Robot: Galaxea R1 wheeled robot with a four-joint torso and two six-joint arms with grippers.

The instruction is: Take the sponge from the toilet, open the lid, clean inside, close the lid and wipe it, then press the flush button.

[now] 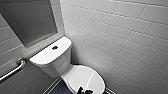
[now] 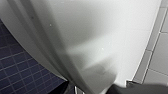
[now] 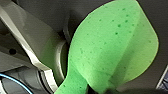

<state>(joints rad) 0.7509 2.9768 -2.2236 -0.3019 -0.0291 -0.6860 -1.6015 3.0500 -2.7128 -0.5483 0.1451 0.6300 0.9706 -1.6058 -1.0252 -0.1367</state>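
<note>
So the toilet (image 1: 61, 67) sits jammed in the corner, angled a bit, with its lid (image 1: 85, 78) down flat and shiny white. The tank top (image 1: 46, 56) has the little dark flush button (image 1: 54, 47) right in the middle. White brick-style wall tiles (image 1: 125, 37) run all along the right side, and there's a flat grey panel (image 1: 27, 20) set into the wall above the tank. A metal grab bar (image 1: 13, 68) is bolted on the left wall, just beside the tank. The floor (image 1: 60, 89) is dark blue. A dark gripper (image 1: 84, 90) pokes in at the lid's near edge; can't tell which arm it's on.
</note>
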